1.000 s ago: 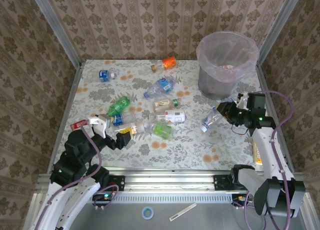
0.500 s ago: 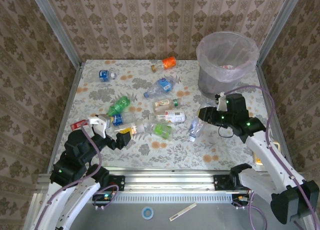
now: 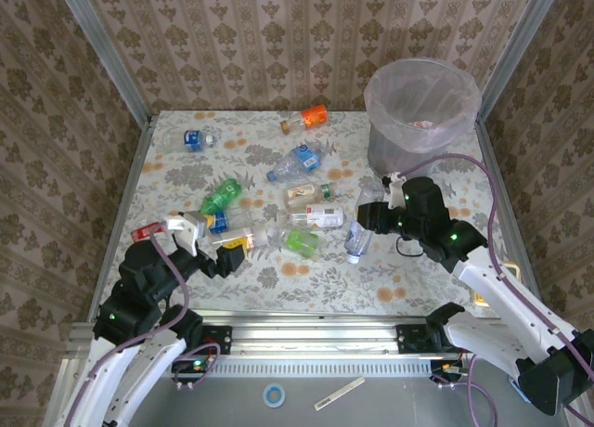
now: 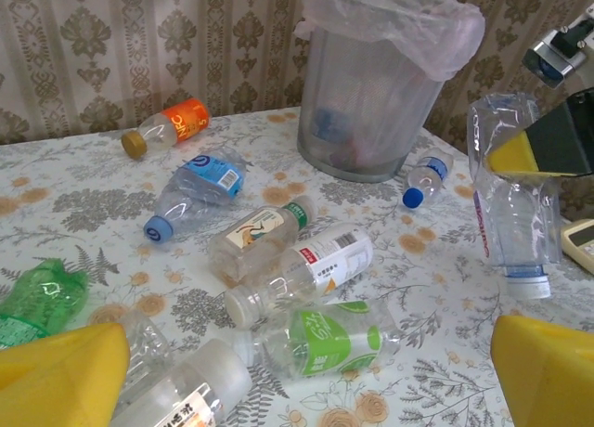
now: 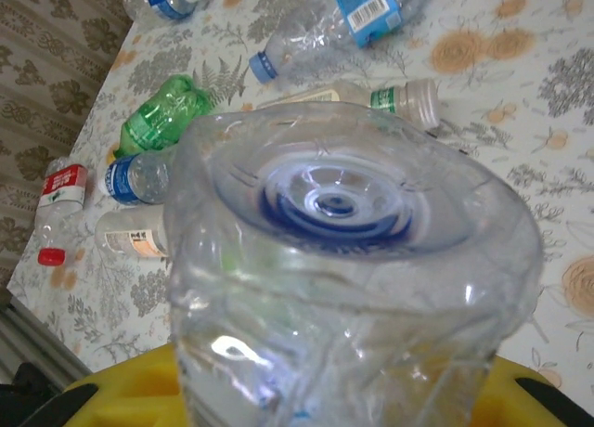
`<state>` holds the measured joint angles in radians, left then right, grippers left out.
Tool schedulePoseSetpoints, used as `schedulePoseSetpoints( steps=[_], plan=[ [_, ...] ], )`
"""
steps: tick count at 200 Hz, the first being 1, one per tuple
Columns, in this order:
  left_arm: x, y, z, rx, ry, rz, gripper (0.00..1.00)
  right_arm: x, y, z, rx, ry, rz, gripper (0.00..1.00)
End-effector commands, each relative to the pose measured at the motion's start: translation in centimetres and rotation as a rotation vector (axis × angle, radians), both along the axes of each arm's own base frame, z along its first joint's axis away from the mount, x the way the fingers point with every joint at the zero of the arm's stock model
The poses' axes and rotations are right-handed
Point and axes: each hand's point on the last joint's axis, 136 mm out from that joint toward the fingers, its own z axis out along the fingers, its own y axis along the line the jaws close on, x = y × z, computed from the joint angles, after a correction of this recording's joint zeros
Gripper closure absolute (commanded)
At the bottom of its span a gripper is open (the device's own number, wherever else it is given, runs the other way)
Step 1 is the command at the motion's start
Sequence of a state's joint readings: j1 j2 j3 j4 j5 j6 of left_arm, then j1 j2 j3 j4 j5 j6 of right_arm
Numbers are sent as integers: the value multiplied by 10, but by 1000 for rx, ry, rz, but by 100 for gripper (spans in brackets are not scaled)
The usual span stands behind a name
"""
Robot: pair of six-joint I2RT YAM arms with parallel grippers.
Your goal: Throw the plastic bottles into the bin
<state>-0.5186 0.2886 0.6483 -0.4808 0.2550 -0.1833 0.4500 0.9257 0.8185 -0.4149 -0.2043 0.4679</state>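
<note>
My right gripper [image 3: 369, 215] is shut on a clear plastic bottle [image 3: 357, 234] that hangs cap down above the table, left of and below the bin [image 3: 422, 121]. That bottle's base looms close in the right wrist view [image 5: 353, 260], and it also appears in the left wrist view [image 4: 509, 213]. My left gripper [image 3: 219, 257] stands open at the near left, with nothing between its yellow fingers [image 4: 56, 376]. Several plastic bottles lie on the table: orange label [image 3: 311, 118], blue label [image 3: 299, 160], green bottle [image 3: 221, 195], white label [image 3: 320, 218], green label [image 4: 334, 339].
A small blue-capped bottle [image 4: 425, 178] lies at the foot of the bin [image 4: 371, 102]. A red-labelled bottle [image 3: 147, 232] lies at the left edge of the table. Patterned walls and metal posts close in three sides. A white device [image 4: 580, 241] sits at the right edge.
The right arm has swung left, away from the bin's front right, carrying the clear bottle over the middle right of the table. The left arm has not moved.
</note>
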Motion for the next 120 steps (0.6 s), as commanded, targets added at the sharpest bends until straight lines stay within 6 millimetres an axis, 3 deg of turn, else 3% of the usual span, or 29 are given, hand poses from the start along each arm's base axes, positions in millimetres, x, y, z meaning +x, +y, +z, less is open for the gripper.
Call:
schedulePoseSetpoints(
  steps=[1, 66, 120],
  plan=[
    [3, -10, 5, -17, 24, -38, 0, 7, -2, 26, -12, -89, -10, 66],
    [19, -38, 18, -65, -22, -76, 0, 7, -9, 32, -11, -70, -57, 69],
    [7, -97, 11, 180, -239, -174, 0, 4, -24, 37, 3, -25, -124, 69]
  ],
)
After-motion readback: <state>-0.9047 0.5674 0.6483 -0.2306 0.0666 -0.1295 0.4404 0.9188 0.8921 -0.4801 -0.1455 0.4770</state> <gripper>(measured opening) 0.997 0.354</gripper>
